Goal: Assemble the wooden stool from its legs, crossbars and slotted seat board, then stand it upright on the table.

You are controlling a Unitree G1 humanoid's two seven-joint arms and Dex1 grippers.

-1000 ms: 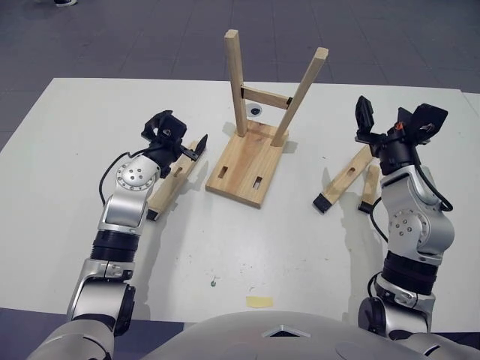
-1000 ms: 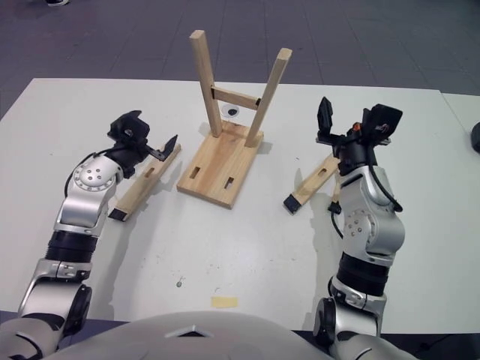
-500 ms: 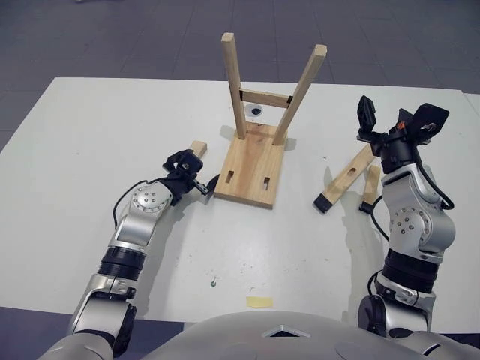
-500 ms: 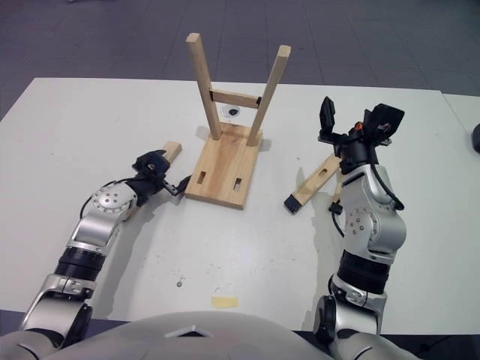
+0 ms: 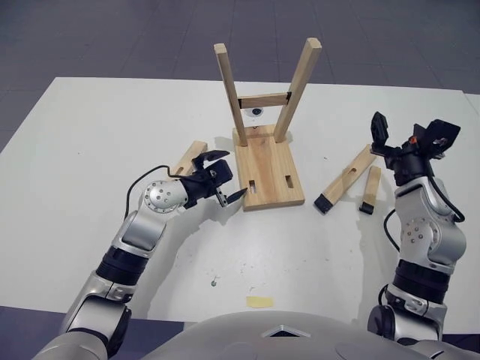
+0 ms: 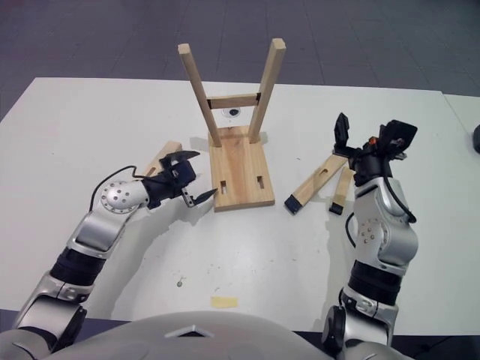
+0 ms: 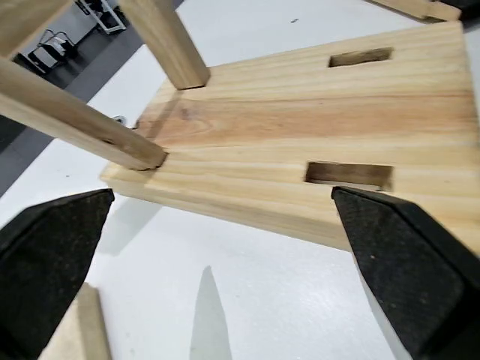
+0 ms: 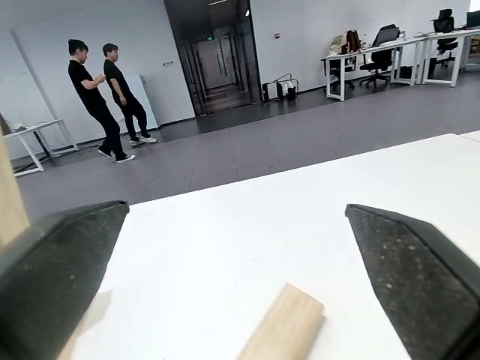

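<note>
The left gripper (image 5: pixel 225 178), spread wide and empty, sits at the board's (image 5: pixel 267 161) near-left corner. The right gripper (image 5: pixel 409 137), likewise spread and empty, hovers near a loose leg and a loose crossbar. About half looks done: one leg pair (image 5: pixel 226 90) with its crossbar (image 5: pixel 264 100) stands in the board, and the near slots (image 5: pixel 256 185) are unfilled.

A white bench (image 5: pixel 82 127) stands on a dark grey floor (image 5: pixel 112 34). Beyond are white walls (image 8: pixel 300 26), a dark doorway (image 8: pixel 214 64), desks (image 8: pixel 371 51) and office chairs (image 8: pixel 448 18).

Loose leg (image 5: pixel 187 157) partly behind left claw (image 5: pixel 235 174)
</note>
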